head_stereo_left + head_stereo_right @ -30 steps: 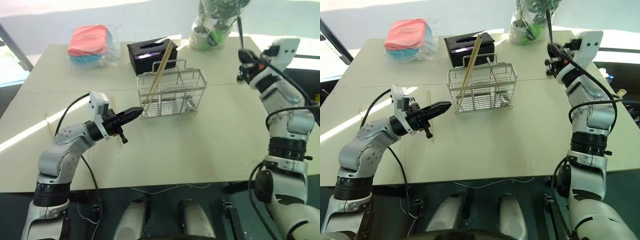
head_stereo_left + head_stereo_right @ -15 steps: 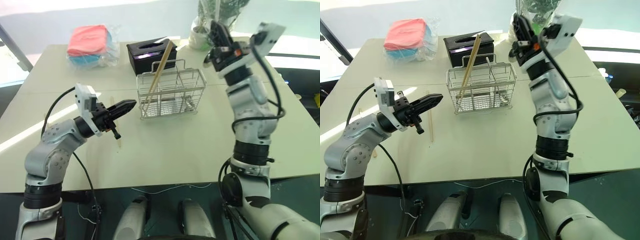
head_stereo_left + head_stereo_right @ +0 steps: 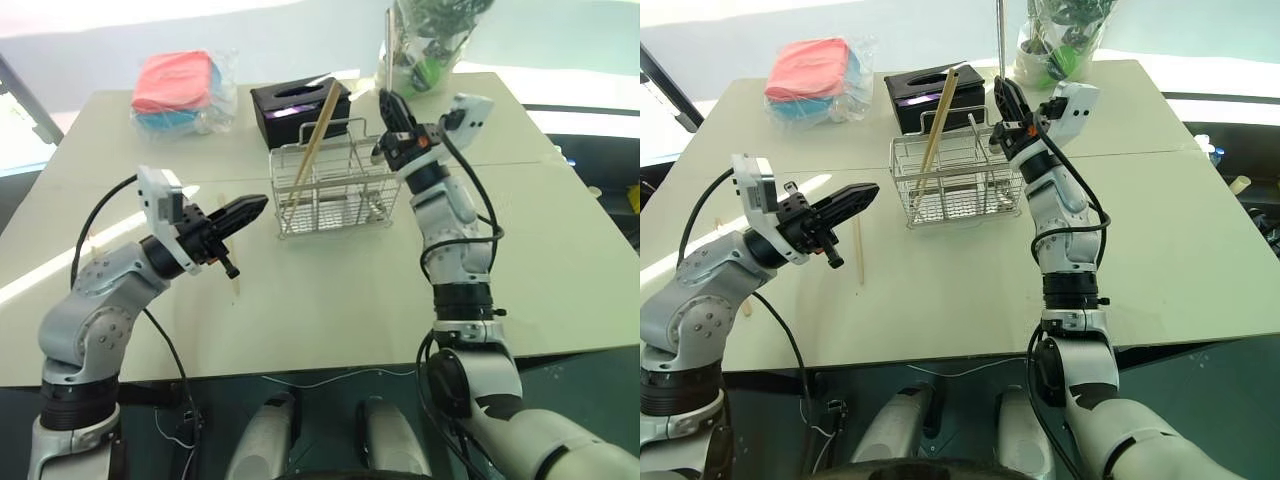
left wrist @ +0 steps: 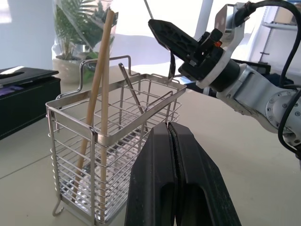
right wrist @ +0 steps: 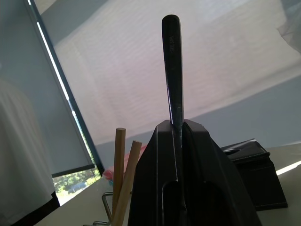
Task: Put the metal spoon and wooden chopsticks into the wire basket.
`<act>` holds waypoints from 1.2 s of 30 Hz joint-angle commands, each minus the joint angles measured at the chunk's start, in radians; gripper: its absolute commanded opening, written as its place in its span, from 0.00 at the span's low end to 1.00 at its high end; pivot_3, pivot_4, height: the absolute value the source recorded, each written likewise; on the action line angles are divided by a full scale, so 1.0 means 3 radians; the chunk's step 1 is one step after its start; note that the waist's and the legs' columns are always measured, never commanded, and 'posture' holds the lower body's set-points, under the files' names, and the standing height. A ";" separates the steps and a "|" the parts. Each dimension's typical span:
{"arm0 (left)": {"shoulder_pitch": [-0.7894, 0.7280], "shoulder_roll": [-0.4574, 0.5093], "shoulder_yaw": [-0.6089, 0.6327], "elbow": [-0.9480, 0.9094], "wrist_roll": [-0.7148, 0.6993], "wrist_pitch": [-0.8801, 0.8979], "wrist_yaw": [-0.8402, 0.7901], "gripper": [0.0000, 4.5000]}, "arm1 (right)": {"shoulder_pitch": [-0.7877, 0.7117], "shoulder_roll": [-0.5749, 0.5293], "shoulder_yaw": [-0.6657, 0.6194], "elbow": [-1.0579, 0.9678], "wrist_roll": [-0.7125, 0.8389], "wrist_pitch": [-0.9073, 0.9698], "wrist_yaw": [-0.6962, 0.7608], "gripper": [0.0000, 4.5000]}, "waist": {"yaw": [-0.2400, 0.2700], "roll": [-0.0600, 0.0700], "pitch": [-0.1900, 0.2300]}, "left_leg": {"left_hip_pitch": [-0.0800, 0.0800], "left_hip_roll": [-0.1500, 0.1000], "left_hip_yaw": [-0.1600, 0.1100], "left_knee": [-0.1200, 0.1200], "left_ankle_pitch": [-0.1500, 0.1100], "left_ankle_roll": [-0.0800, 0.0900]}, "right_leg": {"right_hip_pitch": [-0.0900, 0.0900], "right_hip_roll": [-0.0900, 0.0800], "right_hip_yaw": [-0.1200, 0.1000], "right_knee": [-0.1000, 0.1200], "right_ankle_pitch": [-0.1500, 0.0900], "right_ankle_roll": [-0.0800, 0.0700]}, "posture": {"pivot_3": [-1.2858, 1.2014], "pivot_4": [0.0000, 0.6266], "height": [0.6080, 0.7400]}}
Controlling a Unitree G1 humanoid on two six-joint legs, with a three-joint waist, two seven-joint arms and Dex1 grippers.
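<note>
Two fingers of my R gripper (image 3: 1002, 100) pinching metal spoon (image 3: 1000, 40) upright, hovering over wire basket (image 3: 955, 185)'s R end; L gripper (image 3: 862, 192) closed, empty.

black tissue box (image 3: 297, 104) | pink-blue bagged bundle (image 3: 183, 88) | bagged plant (image 3: 425, 45)

Both arms raised over the table, both grippers closed.

Our left arm bends at the elbow and reaches forward and to the right, its wrist camera block on top; our left gripper (image 3: 250, 208) has its two black fingers pressed flat together, nothing between them, pointing slightly upward. Our right arm rises steeply from the elbow, forearm near upright, wrist cocked back toward the left; our right gripper (image 3: 1002, 98) points up and to the left, fingers clamped on the thin handle of the metal spoon (image 5: 172, 70), which sticks up past the fingertips.
</note>
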 commanded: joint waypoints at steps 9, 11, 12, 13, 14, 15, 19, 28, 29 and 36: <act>0.0045 0.0002 0.0116 -0.0193 -0.0145 -0.0025 0.0160 0.00 | -0.0220 -0.0006 0.0018 0.0244 -0.0144 -0.0371 0.0086 0.01 | 0.0000 0.0000 0.0000 | 0.0000 0.0000 0.0000 0.0000 0.0000 -0.0001 | -0.0001 0.0000 0.0000 0.0001 0.0000 0.0000 | 0.52 0.24 1.00; 0.0050 -0.0002 0.0117 -0.0196 -0.0150 -0.0030 0.0171 0.00 | -0.0222 0.0001 0.0016 0.0254 -0.0158 -0.0396 0.0072 0.17 | 0.0001 0.0000 0.0000 | 0.0000 0.0000 0.0000 0.0000 0.0000 -0.0001 | -0.0001 0.0000 0.0000 0.0001 0.0000 0.0000 | 0.52 0.24 1.00; 0.0051 -0.0002 0.0118 -0.0197 -0.0153 -0.0031 0.0174 0.00 | -0.0223 0.0003 0.0017 0.0257 -0.0165 -0.0406 0.0067 0.24 | 0.0001 0.0000 0.0000 | 0.0000 0.0000 0.0000 0.0000 0.0000 -0.0001 | -0.0001 0.0000 0.0000 0.0001 0.0000 0.0000 | 0.52 0.24 1.00; 0.0052 -0.0004 0.0117 -0.0197 -0.0154 -0.0032 0.0179 0.00 | -0.0224 0.0003 0.0018 0.0259 -0.0171 -0.0411 0.0064 0.34 | 0.0001 0.0000 0.0000 | 0.0000 0.0000 0.0000 0.0000 0.0001 -0.0001 | -0.0001 0.0000 0.0000 0.0001 0.0000 0.0000 | 0.52 0.24 1.00; 0.0053 -0.0005 0.0115 -0.0196 -0.0156 -0.0035 0.0183 0.00 | -0.0225 0.0002 0.0020 0.0261 -0.0177 -0.0417 0.0059 0.46 | 0.0001 0.0000 0.0000 | 0.0000 0.0000 0.0000 0.0000 0.0001 -0.0001 | -0.0001 0.0000 0.0000 0.0001 0.0000 0.0000 | 0.52 0.24 1.00; 0.0053 -0.0007 0.0111 -0.0195 -0.0157 -0.0038 0.0188 0.00 | -0.0227 -0.0001 0.0020 0.0262 -0.0184 -0.0421 0.0055 0.58 | 0.0001 0.0000 0.0000 | 0.0000 0.0000 0.0000 0.0000 0.0001 -0.0001 | -0.0001 0.0000 0.0000 0.0000 0.0000 0.0000 | 0.52 0.24 1.00; 0.0048 -0.0013 0.0092 -0.0177 -0.0153 -0.0052 0.0197 0.00 | -0.0231 -0.0022 0.0022 0.0255 -0.0213 -0.0417 0.0041 0.99 | 0.0001 0.0000 0.0000 | 0.0000 0.0000 0.0000 -0.0001 0.0001 -0.0001 | -0.0001 0.0000 0.0000 0.0001 0.0000 0.0000 | 0.52 0.24 1.00; 0.0019 -0.0055 0.0101 -0.0095 -0.0105 -0.0093 0.0229 0.00 | -0.0271 -0.0156 -0.0006 0.0042 -0.0194 -0.0297 -0.0021 0.99 | 0.0004 0.0000 0.0000 | 0.0000 0.0000 0.0000 -0.0001 0.0000 -0.0001 | -0.0002 0.0000 0.0000 0.0000 0.0000 -0.0001 | 0.52 0.24 1.00; 0.0027 -0.0061 0.0108 -0.0083 -0.0084 -0.0104 0.0244 0.00 | -0.0273 -0.0196 -0.0008 -0.0053 -0.0174 -0.0243 -0.0030 0.99 | 0.0004 0.0000 0.0000 | 0.0000 0.0000 0.0000 -0.0001 0.0001 -0.0001 | -0.0002 0.0000 0.0000 0.0000 0.0000 -0.0001 | 0.52 0.24 1.00; 0.0156 -0.0168 0.0164 0.0103 0.0271 -0.0313 0.0524 0.00 | -0.0184 -0.0609 -0.0055 -0.1107 0.0034 0.0423 -0.0227 0.58 | 0.0018 0.0001 0.0000 | -0.0003 0.0000 0.0000 -0.0002 0.0000 -0.0001 | -0.0006 -0.0002 0.0001 0.0000 -0.0001 -0.0001 | 0.52 0.24 1.00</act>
